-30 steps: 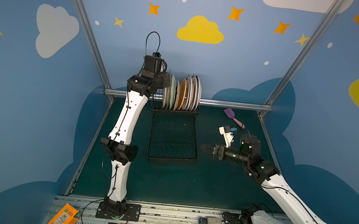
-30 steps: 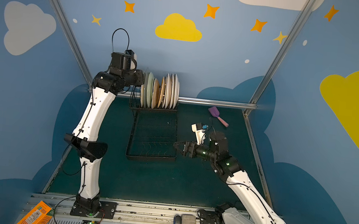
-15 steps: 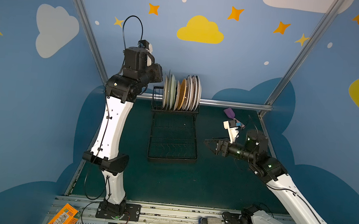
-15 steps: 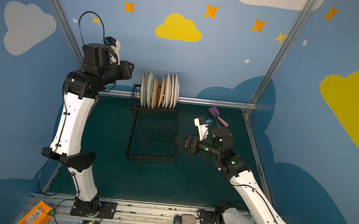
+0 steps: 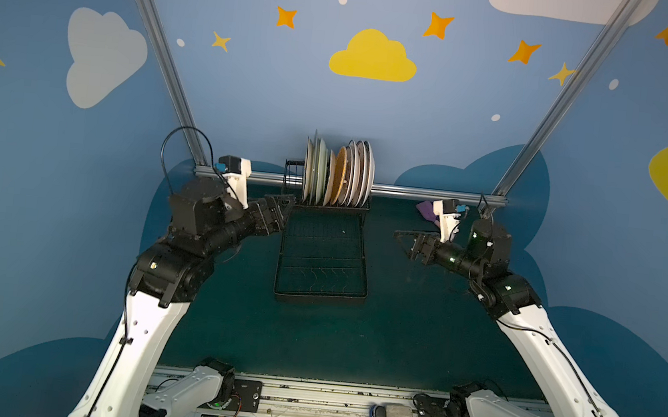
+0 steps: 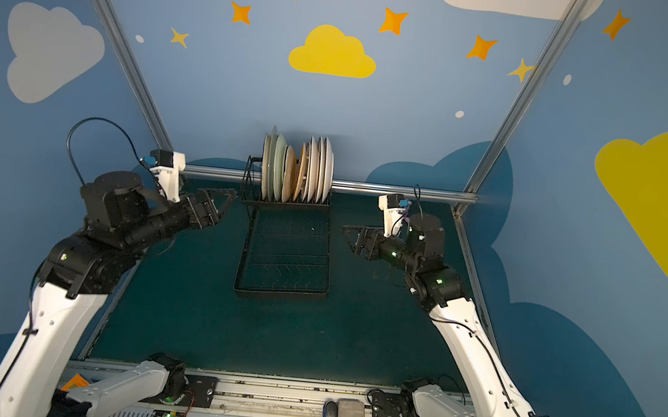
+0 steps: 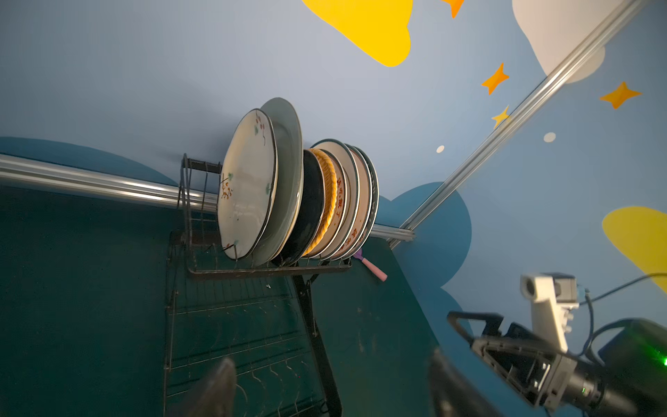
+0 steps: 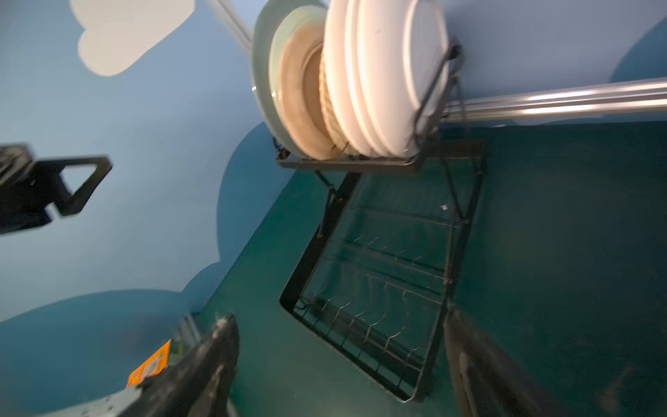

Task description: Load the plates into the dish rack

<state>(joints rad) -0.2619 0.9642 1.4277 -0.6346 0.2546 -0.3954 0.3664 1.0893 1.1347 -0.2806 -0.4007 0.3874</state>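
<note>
Loaded dish rack [image 5: 319, 299] on the green desk [image 5: 311, 341], seen in both top views. The plates [image 5: 338, 172] stand on edge, close-packed, in the slotted upper tier at the rack's far end. In the left wrist view they run from a cream floral plate [image 7: 249, 184] through a pale green plate [image 7: 288, 173], a dark navy plate [image 7: 312, 202] and an orange woven-pattern plate [image 7: 328, 195] to white lettered ones. The left arm [image 5: 145, 325] holds its jaws spread wide and gripping nothing, above the desk just beside the rack's left edge, near the upper tier but apart from the plates. The right arm [image 5: 540, 350] holds its jaws likewise parted and unloaded, well to the right of the lower tray and pointing toward it. A purple spatula [image 5: 426, 208] lies on the desk behind the right arm's wrist.
</note>
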